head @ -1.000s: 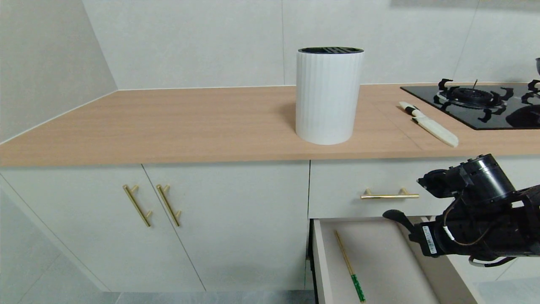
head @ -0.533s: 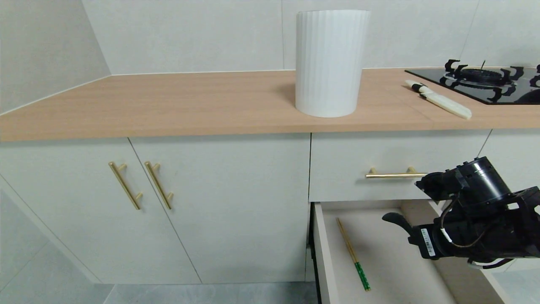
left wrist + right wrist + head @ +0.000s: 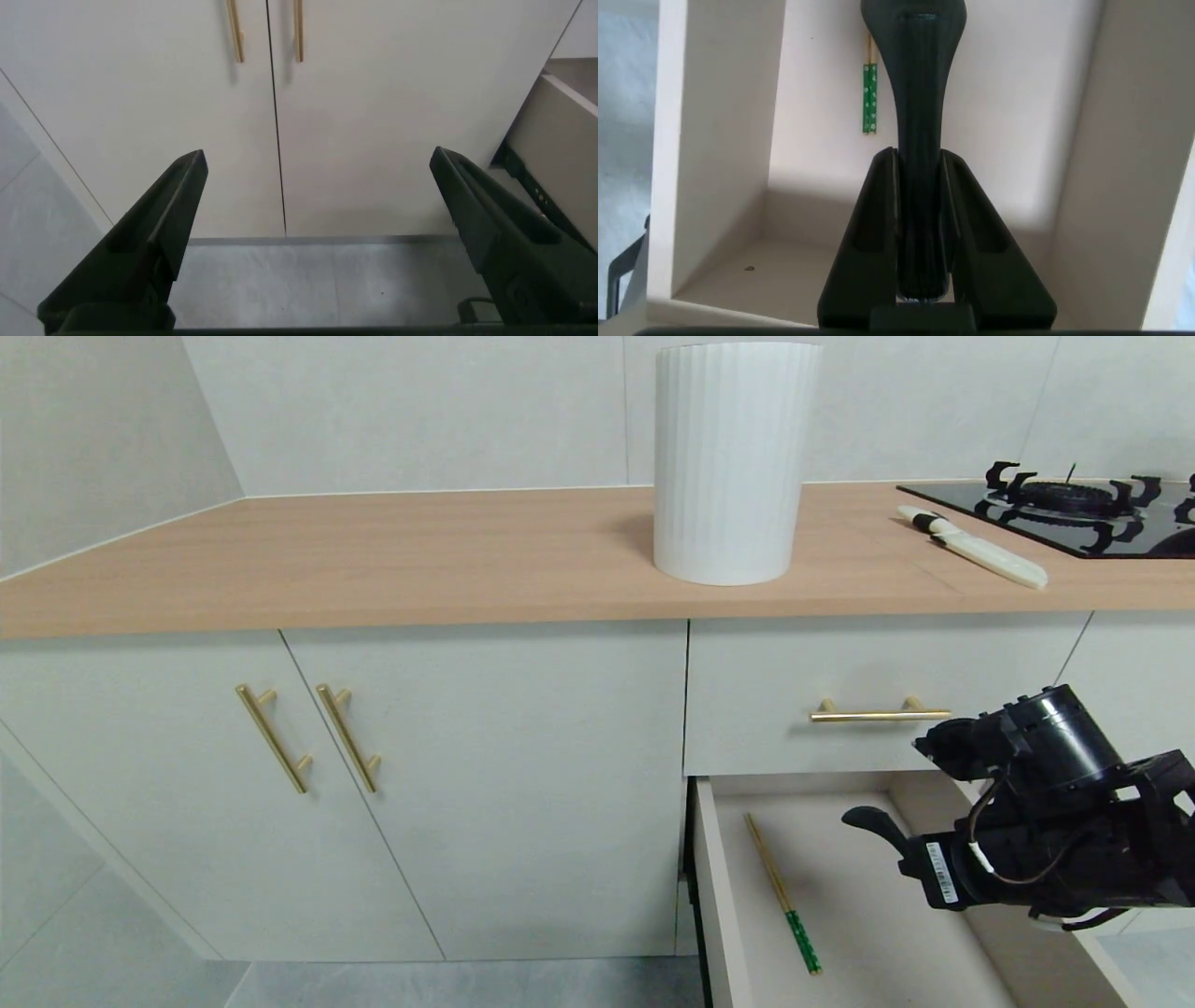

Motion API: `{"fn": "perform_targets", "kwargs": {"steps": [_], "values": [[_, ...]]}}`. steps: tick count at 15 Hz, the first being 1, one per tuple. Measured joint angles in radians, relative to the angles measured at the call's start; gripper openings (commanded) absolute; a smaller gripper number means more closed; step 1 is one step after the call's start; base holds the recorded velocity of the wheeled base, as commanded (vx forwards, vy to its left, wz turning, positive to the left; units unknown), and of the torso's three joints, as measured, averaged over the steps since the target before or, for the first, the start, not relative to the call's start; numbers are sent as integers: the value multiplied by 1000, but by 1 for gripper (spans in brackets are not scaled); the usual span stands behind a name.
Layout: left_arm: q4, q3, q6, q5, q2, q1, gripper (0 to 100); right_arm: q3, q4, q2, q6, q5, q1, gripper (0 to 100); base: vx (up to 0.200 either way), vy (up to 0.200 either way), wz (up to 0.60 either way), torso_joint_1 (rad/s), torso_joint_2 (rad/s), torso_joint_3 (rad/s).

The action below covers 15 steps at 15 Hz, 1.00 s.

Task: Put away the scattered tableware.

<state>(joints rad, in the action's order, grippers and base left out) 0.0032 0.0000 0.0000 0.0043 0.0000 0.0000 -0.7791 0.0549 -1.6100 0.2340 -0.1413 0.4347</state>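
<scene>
Starting nearest you, your right pincer (image 3: 918, 157) hangs over the open drawer (image 3: 709, 887), its jaws closed tight on a slim black utensil (image 3: 864, 821) whose rounded end sticks out ahead of the fingertips; you cannot tell what kind of utensil it is. Below and to the left of that pincer, a pair of chopsticks (image 3: 782, 905) lies flat on the drawer floor near the left wall, green ends toward the drawer front, apart from the pincer and the utensil. Your left pincer (image 3: 318, 163) is spread wide with nothing between its jaws, facing the closed cabinet doors (image 3: 280, 112) low by the floor. Above the open drawer sits a shut drawer with a gold handle (image 3: 878, 714). Farther back, on the desk (image 3: 420, 560), a white ribbed holder (image 3: 733, 467) stands upright, and a pale knife (image 3: 976, 549) lies on its side to the right of it, well apart, just short of the black stove (image 3: 1074, 527).
</scene>
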Motion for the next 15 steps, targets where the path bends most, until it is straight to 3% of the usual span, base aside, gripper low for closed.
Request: {"fn": "perform_targets", "kwargs": {"steps": [3,11,15], "values": [[0,0,0,0,0,0,100,37,-159,-62,0,-17,5,0,0,0,0,0,0,0],[0,0,0,0,0,0,100,65,-426,-383,12,-56,4,0,0,0,0,0,0,0],[0,0,0,0,0,0,100,109,-684,-565,12,-61,3,0,0,0,0,0,0,0]]}}
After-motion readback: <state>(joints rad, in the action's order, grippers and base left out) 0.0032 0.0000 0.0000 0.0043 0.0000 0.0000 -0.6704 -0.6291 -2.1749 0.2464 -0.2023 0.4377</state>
